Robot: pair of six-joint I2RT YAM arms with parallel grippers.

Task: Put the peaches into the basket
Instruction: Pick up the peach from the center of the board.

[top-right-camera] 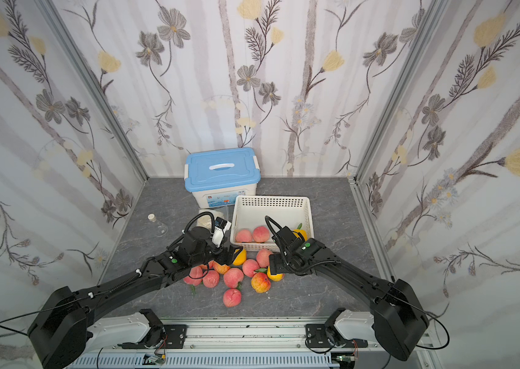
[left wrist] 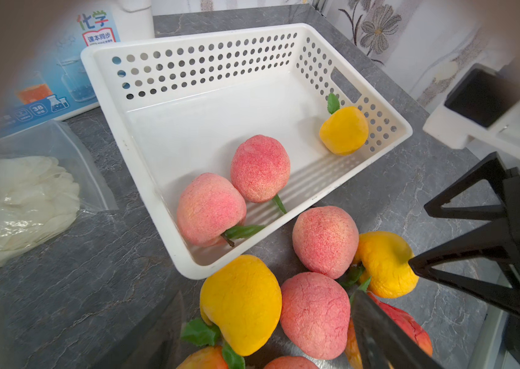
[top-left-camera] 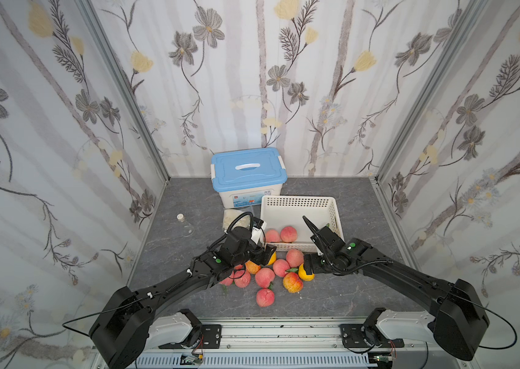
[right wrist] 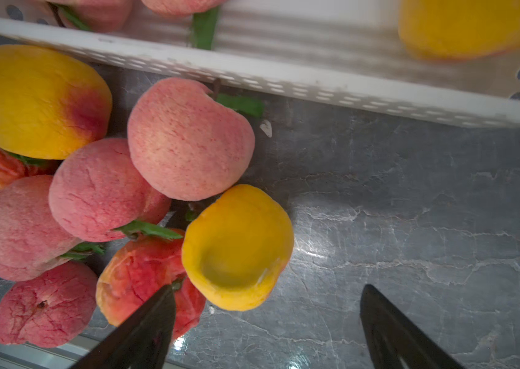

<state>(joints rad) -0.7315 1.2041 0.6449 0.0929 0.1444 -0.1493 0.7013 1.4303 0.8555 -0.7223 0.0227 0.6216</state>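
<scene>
Hovering over the peaches point(top-left-camera: 264, 277) heaped on the table point(top-left-camera: 188, 198) just outside the basket point(top-left-camera: 298, 202) | left gripper point(left wrist: 268, 297): jaws wide apart above the heap | right gripper point(right wrist: 268, 287): jaws apart, empty | in basket: three peaches (two pink together, one yellow apart)

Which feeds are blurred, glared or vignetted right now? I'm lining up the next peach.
Left wrist: sharp in the centre on the basket, but hazed and vignetted around the edges. Right wrist: the basket rim streaks with motion blur, and bright glare spots sit on the table. Both top views: evenly lit and sharp, bent at the edges by the wide lens.
</scene>
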